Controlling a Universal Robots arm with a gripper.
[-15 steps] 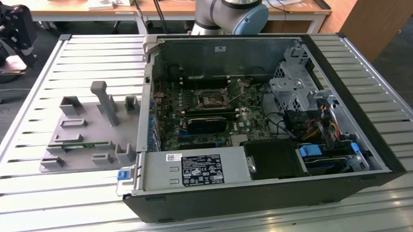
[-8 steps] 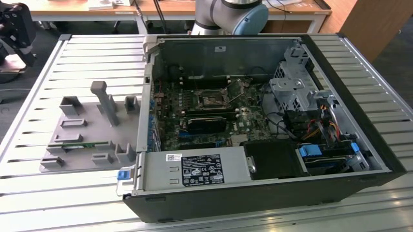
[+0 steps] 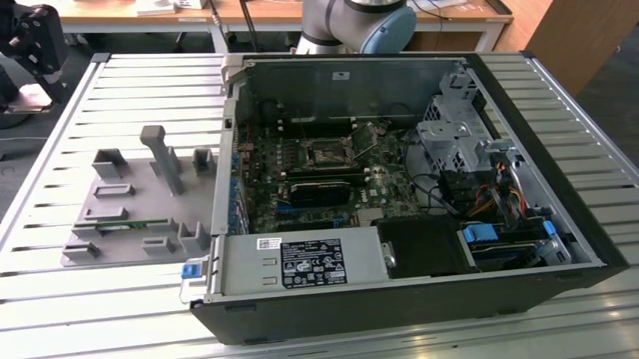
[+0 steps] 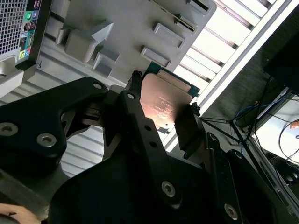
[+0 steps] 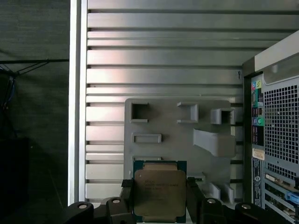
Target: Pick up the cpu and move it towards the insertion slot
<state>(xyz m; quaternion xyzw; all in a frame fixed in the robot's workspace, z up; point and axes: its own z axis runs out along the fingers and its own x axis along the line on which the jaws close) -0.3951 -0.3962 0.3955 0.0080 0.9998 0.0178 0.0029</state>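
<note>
The gripper (image 5: 160,190) has its jaws clamped on the cpu (image 5: 160,184), over the grey tray (image 5: 168,133) on the slatted tabletop (image 5: 163,60). The insertion slot (image 3: 327,155) sits at the centre of the exterior view, inside the open computer case (image 3: 399,314).

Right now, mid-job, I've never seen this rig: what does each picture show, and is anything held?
This is one robot arm working over a slatted metal table. The exterior view, from a camera off the arm, shows an open computer case; the insertion slot is the square socket on its board. On the exterior view's left of the case lies a grey holder tray with a green memory stick. Both wrist views come from cameras riding on the arm. In them the gripper has its black fingers closed on two sides of the cpu, near the tray and outside the case.
</note>
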